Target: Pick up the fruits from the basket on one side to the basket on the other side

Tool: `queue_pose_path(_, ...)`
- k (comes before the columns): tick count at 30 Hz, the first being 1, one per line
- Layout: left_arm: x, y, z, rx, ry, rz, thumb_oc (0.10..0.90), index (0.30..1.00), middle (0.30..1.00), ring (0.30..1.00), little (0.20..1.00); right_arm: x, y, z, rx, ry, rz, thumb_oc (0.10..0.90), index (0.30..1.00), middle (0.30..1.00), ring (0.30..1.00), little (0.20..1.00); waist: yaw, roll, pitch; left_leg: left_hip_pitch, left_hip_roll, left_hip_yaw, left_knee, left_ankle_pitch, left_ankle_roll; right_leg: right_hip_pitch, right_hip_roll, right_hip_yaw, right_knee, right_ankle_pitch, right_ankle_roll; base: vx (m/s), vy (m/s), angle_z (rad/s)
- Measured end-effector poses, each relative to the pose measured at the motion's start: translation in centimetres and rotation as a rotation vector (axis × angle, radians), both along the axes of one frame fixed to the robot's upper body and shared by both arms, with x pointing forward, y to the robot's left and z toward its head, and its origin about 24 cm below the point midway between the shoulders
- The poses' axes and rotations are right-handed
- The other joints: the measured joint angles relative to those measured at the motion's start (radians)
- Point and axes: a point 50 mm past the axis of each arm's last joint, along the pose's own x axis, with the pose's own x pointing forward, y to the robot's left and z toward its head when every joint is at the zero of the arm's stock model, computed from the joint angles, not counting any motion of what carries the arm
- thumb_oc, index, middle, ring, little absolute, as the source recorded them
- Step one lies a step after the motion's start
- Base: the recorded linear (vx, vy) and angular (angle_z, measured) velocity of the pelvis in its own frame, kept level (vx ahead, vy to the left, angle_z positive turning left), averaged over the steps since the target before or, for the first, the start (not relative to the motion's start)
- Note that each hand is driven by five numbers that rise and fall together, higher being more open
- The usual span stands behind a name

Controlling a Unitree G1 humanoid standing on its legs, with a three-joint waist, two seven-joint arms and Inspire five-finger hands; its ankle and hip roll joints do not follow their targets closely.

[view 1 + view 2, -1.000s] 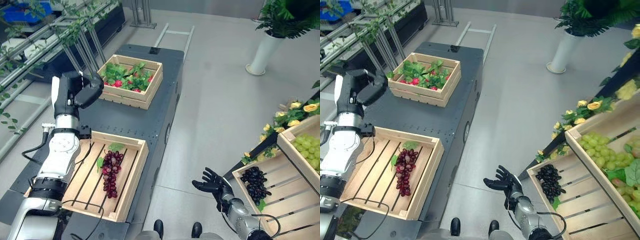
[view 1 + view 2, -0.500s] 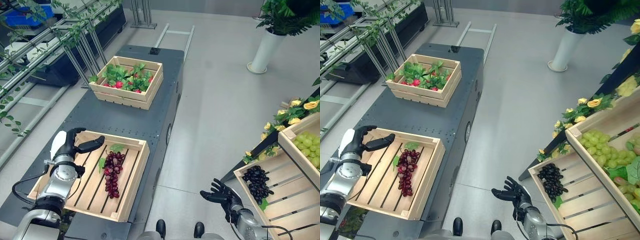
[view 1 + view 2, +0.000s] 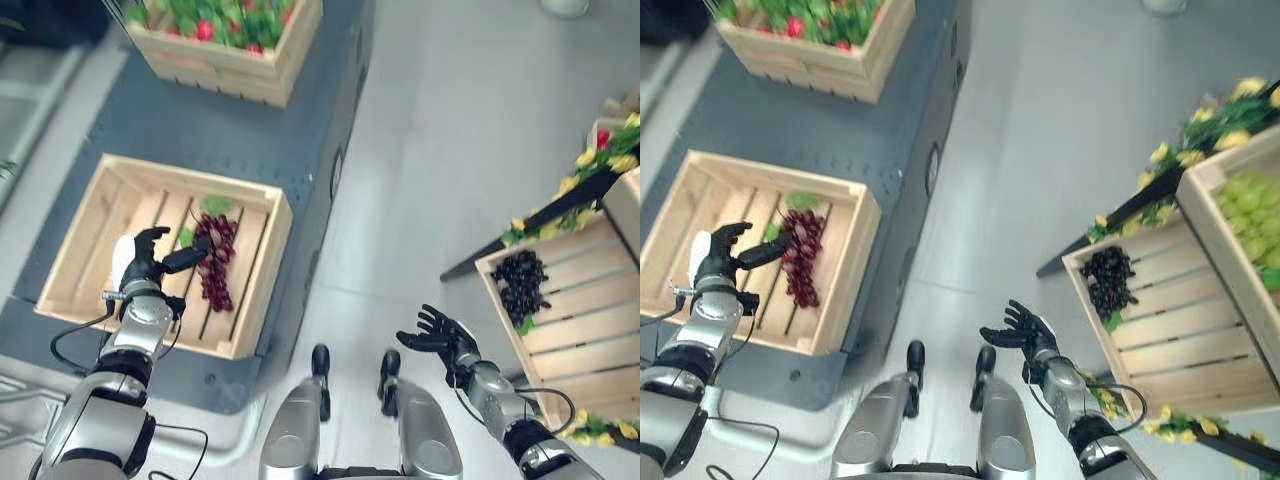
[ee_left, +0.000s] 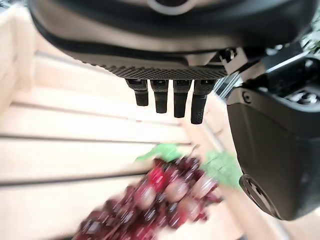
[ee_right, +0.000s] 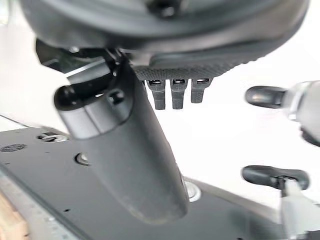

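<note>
left robot hand [image 3: 147,268] spread over red grapes [image 3: 213,262] in wooden crate [image 3: 262,262]; right robot hand [image 3: 440,336] spread above floor.

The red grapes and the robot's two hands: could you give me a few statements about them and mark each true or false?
1. The red grapes lie in the wooden crate on the dark table. True.
2. The left hand has lifted the grapes out of the crate. False: the hand is open above the crate, right beside the bunch, which lies on the slats.
3. The right hand is open over the floor, holding nothing. True.
4. The crate with black grapes stands on the same table as the red ones. False: it sits apart, on the robot's right, across the floor.
5. The far crate holds only green leaves. False: red fruit shows among the leaves.
</note>
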Motion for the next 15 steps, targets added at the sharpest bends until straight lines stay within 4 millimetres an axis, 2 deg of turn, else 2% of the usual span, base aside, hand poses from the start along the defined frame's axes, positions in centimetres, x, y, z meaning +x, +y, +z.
queue_pose_path(4, 0.3, -0.2, 0.3, -0.008, -0.015, 0.005, 0.800, 0.900, 0.900, 0.900, 0.900, -0.2, -0.2, -0.1, -0.005, 0.006, 0.001, 0.800, 0.900, 0.900, 0.900, 0.900, -0.008, -0.007, 0.004, -0.047, 0.010, 0.001, 0.056, -0.023, 0.003, -0.036, 0.003, 0.003, 0.034, -0.007, -0.004, -0.04, 0.052, -0.03)
queue_pose_path(7, 1.3, -0.3, 1.5, -0.012, -0.053, 0.020, 0.800, 0.900, 0.900, 0.900, 0.900, 0.0, -0.4, 0.1, -0.013, 0.000, 0.001, 0.800, 0.900, 0.900, 0.900, 0.900, -0.011, -0.009, 0.005, -0.107, 0.014, -0.001, 0.095, -0.029, 0.005, -0.090, 0.004, 0.004, 0.064, -0.010, -0.008, -0.04, 0.062, 0.01)
queue_pose_path(11, 2.5, -0.7, 3.7, -0.004, -0.133, 0.040, 0.800, 0.900, 0.900, 0.900, 0.900, 0.7, -0.6, 0.7, -0.020, -0.019, 0.006, 0.800, 0.900, 0.900, 0.900, 0.900, -0.027, -0.026, 0.011, -0.194, 0.017, -0.009, 0.137, -0.029, 0.005, -0.169, 0.004, 0.005, 0.099, -0.011, -0.010, -0.02, 0.030, 0.04)
queue_pose_path(15, 3.0, -0.7, 5.0, 0.004, -0.176, 0.073, 0.800, 0.900, 0.900, 0.900, 0.900, 1.0, -0.5, 1.0, -0.005, -0.029, 0.003, 0.800, 0.900, 0.900, 0.900, 0.900, -0.048, -0.050, 0.011, -0.245, 0.021, -0.008, 0.153, -0.031, 0.006, -0.213, 0.007, 0.006, 0.106, -0.010, -0.010, -0.01, 0.004, 0.02)
